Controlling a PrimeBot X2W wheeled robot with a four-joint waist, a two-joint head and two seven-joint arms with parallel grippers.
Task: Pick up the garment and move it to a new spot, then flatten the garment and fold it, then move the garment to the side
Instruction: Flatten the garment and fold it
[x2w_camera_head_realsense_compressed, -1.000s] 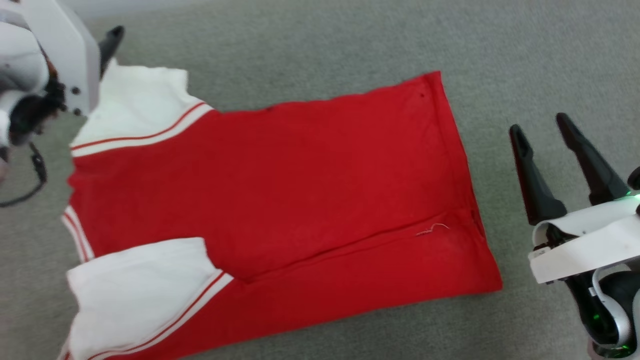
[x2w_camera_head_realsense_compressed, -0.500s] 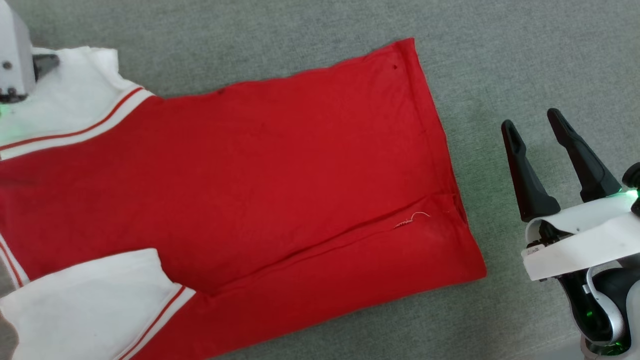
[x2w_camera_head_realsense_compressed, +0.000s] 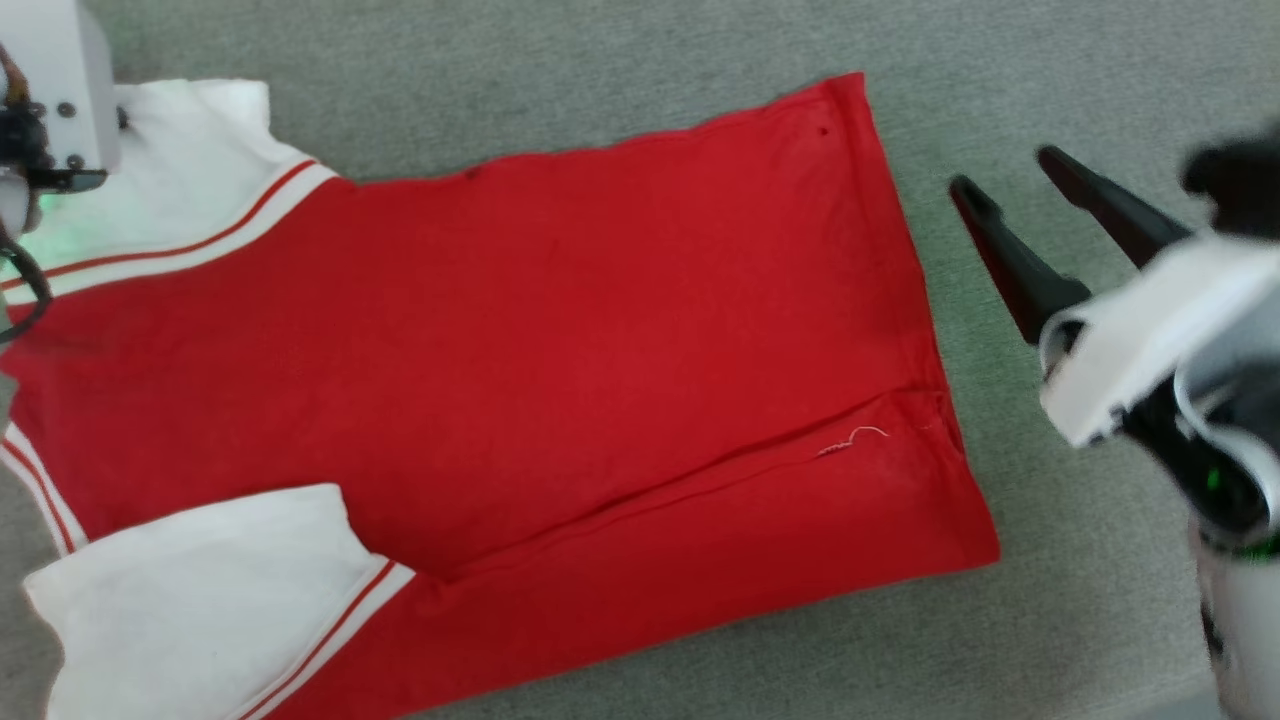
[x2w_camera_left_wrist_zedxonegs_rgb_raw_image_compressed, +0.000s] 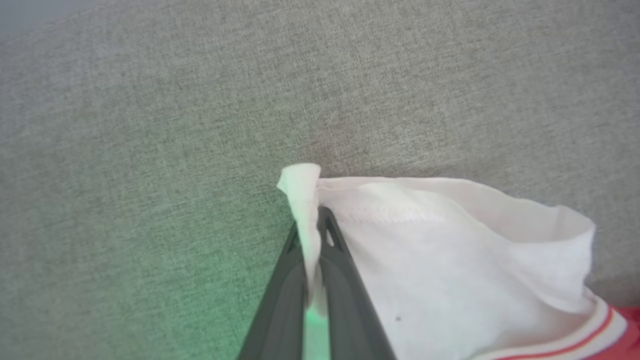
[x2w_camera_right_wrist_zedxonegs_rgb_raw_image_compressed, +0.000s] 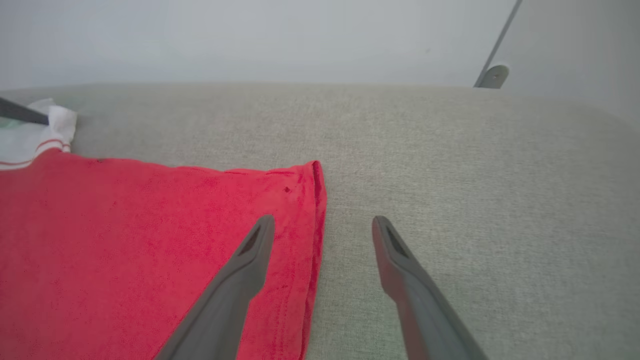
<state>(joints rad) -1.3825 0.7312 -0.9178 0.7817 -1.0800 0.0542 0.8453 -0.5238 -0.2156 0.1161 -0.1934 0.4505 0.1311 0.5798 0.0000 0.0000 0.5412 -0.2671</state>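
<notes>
Left gripper (x2w_camera_left_wrist_zedxonegs_rgb_raw_image_compressed: 315, 222): the two dark fingers are pressed together, pinching the cuff edge of a white sleeve (x2w_camera_left_wrist_zedxonegs_rgb_raw_image_compressed: 450, 270). A tuft of the cloth sticks up past the tips.
Right gripper (x2w_camera_head_realsense_compressed: 1005, 172): the fingers are spread wide with nothing between them. It is poised at the shirt's bottom hem (x2w_camera_right_wrist_zedxonegs_rgb_raw_image_compressed: 316, 220). In the right wrist view one finger lies over the red cloth and the other over the bare surface; contact cannot be judged.
Garment (x2w_camera_head_realsense_compressed: 600, 330): a red T-shirt partly folded, its near side and near sleeve turned in over the body, with its plain side up. The collar end is toward the left gripper and the hem toward the right. The long edge of the folded-in side runs from the near sleeve to the hem.
Sleeves: white with red stripes. The far one is held and the near one (x2w_camera_head_realsense_compressed: 200, 600) lies loose.
Loose thread (x2w_camera_head_realsense_compressed: 852, 440): a pale strand near the hem.
Surface (x2w_camera_head_realsense_compressed: 600, 60): grey woven fabric beneath everything.
</notes>
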